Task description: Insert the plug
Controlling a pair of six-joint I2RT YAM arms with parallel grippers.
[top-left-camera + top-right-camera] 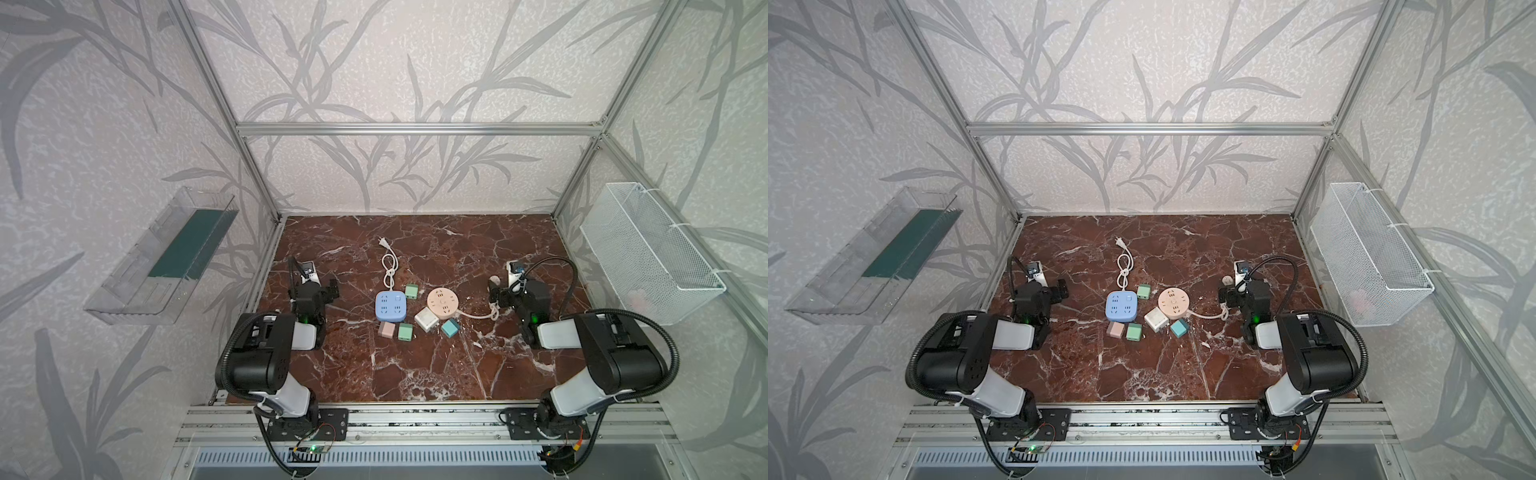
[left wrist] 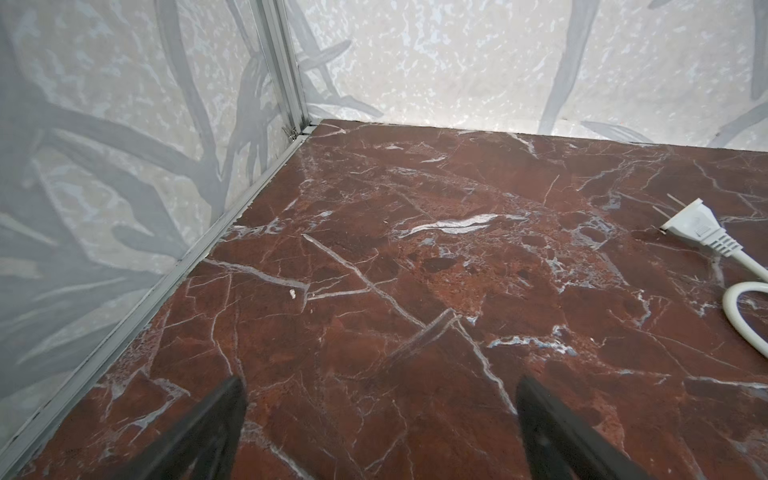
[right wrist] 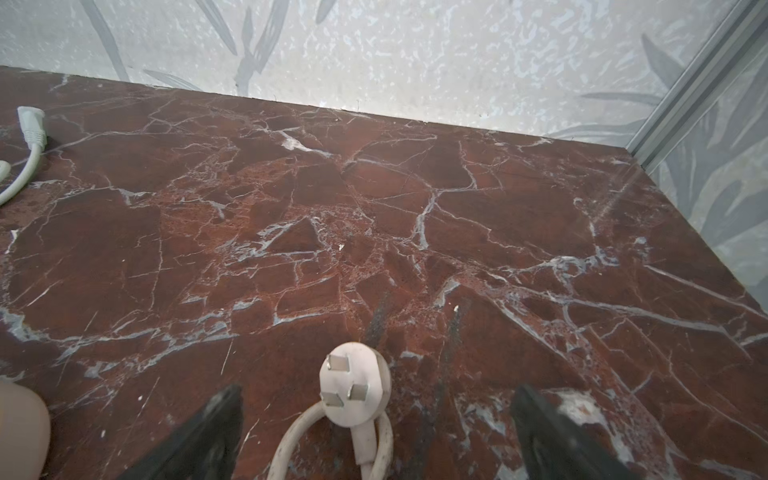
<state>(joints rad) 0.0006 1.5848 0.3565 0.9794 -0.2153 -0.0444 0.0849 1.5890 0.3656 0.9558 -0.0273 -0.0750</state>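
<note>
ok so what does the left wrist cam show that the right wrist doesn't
Only left wrist: the left gripper, open above the tabletop, and the prongs of the two-pin plug. Only right wrist: the right gripper, open, the three-pin plug lying pins up before it, and an edge of the peach socket. Both: the marble tabletop, the patterned wall and the two-pin plug's white body and cable.
</note>
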